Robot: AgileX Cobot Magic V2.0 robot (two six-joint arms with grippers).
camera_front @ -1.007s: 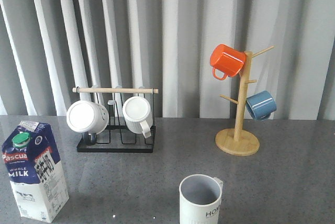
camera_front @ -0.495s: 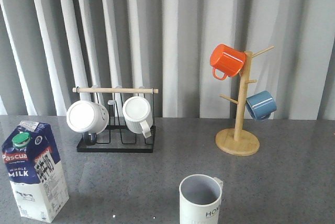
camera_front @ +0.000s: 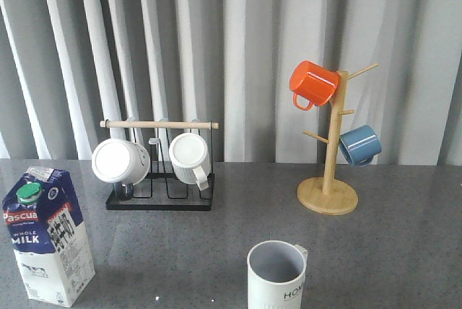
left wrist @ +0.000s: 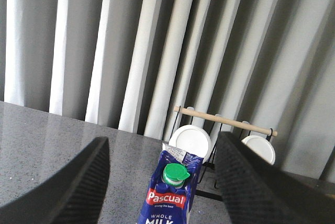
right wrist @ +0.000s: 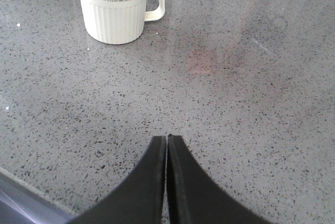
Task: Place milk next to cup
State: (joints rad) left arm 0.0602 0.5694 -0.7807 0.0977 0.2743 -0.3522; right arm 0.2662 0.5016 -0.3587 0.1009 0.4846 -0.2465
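Milk carton (camera_front: 48,235) stands upright at the near left of the grey speckled desk (camera_front: 180,244), green cap (camera_front: 29,193) on top, "Pascual WHOLE MILK" facing front. Cream ribbed "HOME" mug (camera_front: 276,274) stands at near centre-right, well apart from the carton, handle turned to the right in the front view.

Left end effector (left wrist: 163,192): fingers spread wide, carton between them in the wrist view; contact with its sides cannot be told.

Right end effector (right wrist: 166,171): fingers pressed together, holding nothing, low over bare desk, the "HOME" mug beyond the tips.

Behind the carton: black wire rack (camera_front: 160,179) with two white mugs. Far right: wooden mug tree (camera_front: 329,172) carrying an orange mug (camera_front: 313,84) and a blue mug (camera_front: 359,144).
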